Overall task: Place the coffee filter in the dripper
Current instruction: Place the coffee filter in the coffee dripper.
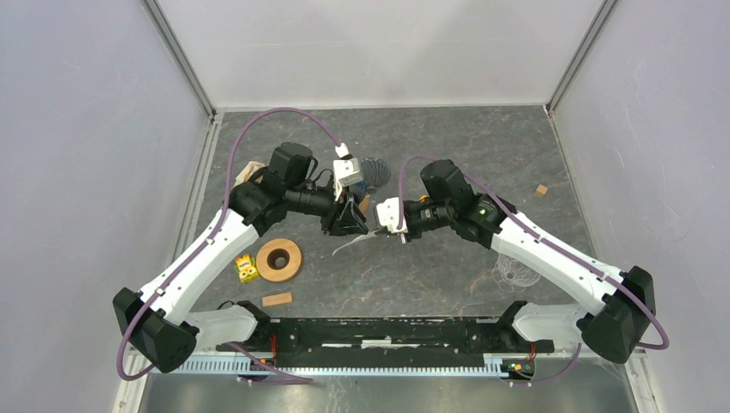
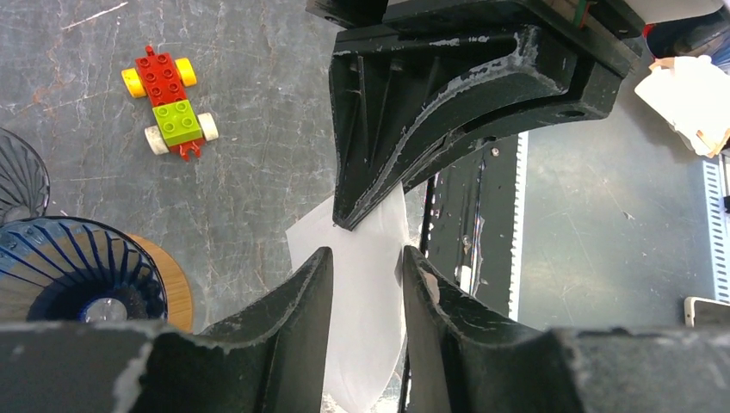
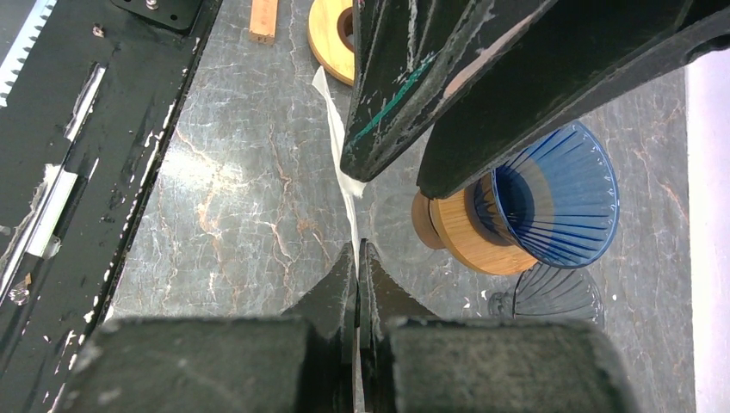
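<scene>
The white paper coffee filter point(image 2: 361, 292) hangs well above the table between the two arms. It shows edge-on as a thin strip point(image 3: 337, 142) in the right wrist view. My right gripper point(image 3: 357, 248) is shut on its lower edge. My left gripper point(image 2: 366, 254) faces it with jaws apart, and the filter shows through the gap. From the top, left gripper point(image 1: 353, 225) and right gripper point(image 1: 377, 231) nearly meet over the filter point(image 1: 355, 245). The blue ribbed dripper point(image 1: 375, 172) on its wooden collar sits just behind them, also seen as dripper point(image 3: 559, 194) and dripper point(image 2: 73, 267).
A wooden ring point(image 1: 280, 259), a toy brick car point(image 1: 247, 268) and a wood block point(image 1: 277, 299) lie at front left. Crumpled white paper point(image 1: 250, 169) is at left. A clear glass cone point(image 1: 516, 274) and a small wooden cube point(image 1: 541, 190) are on the right.
</scene>
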